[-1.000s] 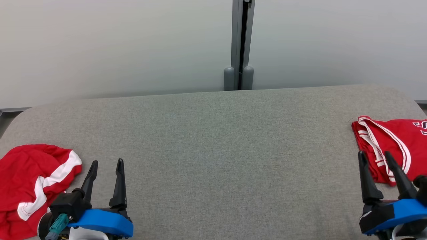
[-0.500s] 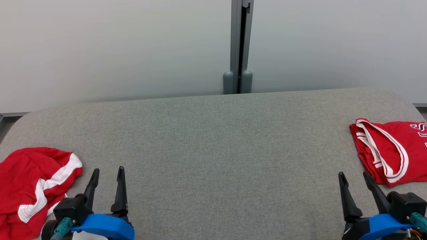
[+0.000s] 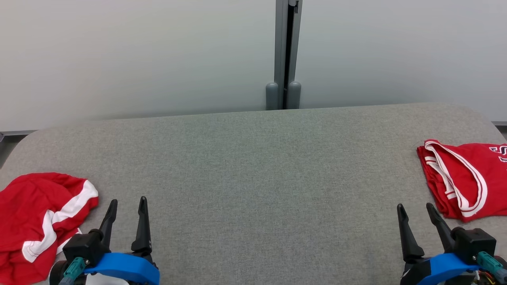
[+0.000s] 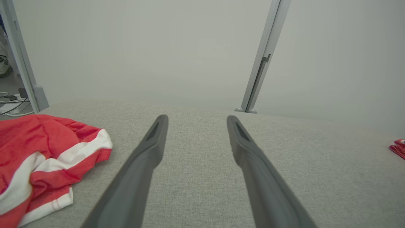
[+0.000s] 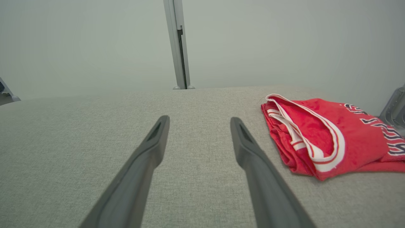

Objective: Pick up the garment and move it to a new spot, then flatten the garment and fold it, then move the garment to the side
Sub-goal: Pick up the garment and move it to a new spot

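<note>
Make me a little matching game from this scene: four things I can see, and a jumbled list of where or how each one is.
Things:
1. crumpled garment
2. folded jersey
3. post
4. left claw

Places or states:
A. behind the table, at the middle
B. on the table's right end
C. on the table's left end
D. open, holding nothing

Pairs: 1-C, 2-B, 3-A, 4-D.

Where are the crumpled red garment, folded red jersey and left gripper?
crumpled red garment (image 3: 23,213), head view, on its red folds
folded red jersey (image 3: 461,184), head view, red cloth inside white trim
left gripper (image 3: 128,200), head view, midway between fingertips
</note>
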You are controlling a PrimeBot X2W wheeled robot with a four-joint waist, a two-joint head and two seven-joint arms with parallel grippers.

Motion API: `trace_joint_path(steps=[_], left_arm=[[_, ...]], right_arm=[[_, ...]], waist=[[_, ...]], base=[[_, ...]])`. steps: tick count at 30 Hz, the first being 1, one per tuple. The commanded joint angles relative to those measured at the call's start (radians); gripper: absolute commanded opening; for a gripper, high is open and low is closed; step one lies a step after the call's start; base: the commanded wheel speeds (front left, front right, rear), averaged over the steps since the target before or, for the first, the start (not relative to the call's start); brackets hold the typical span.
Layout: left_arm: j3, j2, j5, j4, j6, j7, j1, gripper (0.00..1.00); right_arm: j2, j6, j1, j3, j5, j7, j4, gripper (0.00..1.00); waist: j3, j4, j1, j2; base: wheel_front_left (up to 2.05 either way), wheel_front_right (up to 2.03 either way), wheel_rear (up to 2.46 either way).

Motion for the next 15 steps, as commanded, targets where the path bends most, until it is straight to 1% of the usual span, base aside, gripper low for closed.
trace_joint_path(steps=[1,7,10,15], left_arm=[[0.003,-0.001,0.007,-0.001,-0.005,-0.004,-0.01,1.0],[0.013,-0.009,0.012,0.001,-0.012,-0.004,-0.015,1.0],[0.015,-0.011,0.017,0.003,-0.014,-0.004,-0.014,1.0],[0.017,-0.012,0.025,0.005,-0.018,-0.004,-0.014,1.0]], right_arm=[[0.005,0.0,-0.008,0.0,-0.001,-0.008,0.006,1.0],[0.003,0.0,-0.013,-0.004,0.005,-0.021,0.035,1.0],[0.001,0.0,-0.014,-0.002,0.003,-0.025,0.049,1.0],[0.002,0.0,-0.016,-0.001,0.001,-0.035,0.066,1.0]], waist=[[0.0,0.004,-0.0001,0.0],[0.002,0.034,-0.0001,0.0],[0.003,0.062,-0.0001,0.0],[0.008,0.129,-0.0001,0.0]], base=[[0.0,0.0,0.0],[0.0,0.0,0.0],[0.0,0.0,0.0],[0.0,0.0,0.0]])
